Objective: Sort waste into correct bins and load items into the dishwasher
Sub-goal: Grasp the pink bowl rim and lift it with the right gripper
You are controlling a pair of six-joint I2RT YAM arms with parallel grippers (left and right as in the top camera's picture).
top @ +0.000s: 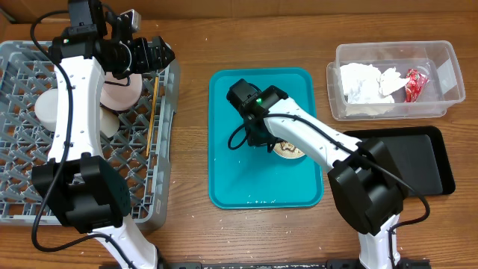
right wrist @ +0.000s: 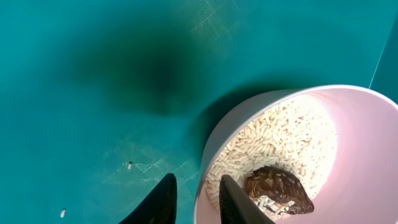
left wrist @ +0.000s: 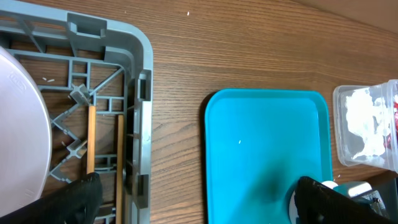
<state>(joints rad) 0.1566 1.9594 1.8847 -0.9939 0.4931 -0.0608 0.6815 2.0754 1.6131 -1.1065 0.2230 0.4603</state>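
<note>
Looking at the right wrist view, you've got the right gripper [right wrist: 196, 180] straddling the near-left rim of the small white cup [right wrist: 348, 124], one finger outside the wall and one inside over the food. The fingers are only slightly spread, and there looks to be a thin sliver of gap either side of the rim, so it's not pinching the cup. The cup sits on the teal tray [top: 231, 172], toward its right side, and it's loaded with rice-like scraps [right wrist: 267, 137] plus a dark brown lump [right wrist: 277, 186] lying on top of them. A couple of loose grains [right wrist: 129, 165] lie on the tray just left of the cup. Your left gripper [left wrist: 198, 180] hangs over the far right corner of the grey dish rack [top: 22, 56] with its fingers spread wide and nothing between them. Below it, the chopsticks [left wrist: 91, 140] lie side by side in the rack along its right wall, and round white dishes [top: 48, 108] sit in the rack to their left. Over at the far right of the table, the clear tub [top: 448, 71] holds the crumpled napkins [top: 366, 82] with the red wrapper [top: 414, 84] at their right. The black tray [top: 418, 153] sits just near of the tub, partly under the right arm, and I can't see anything lying in the part that shows.
</note>
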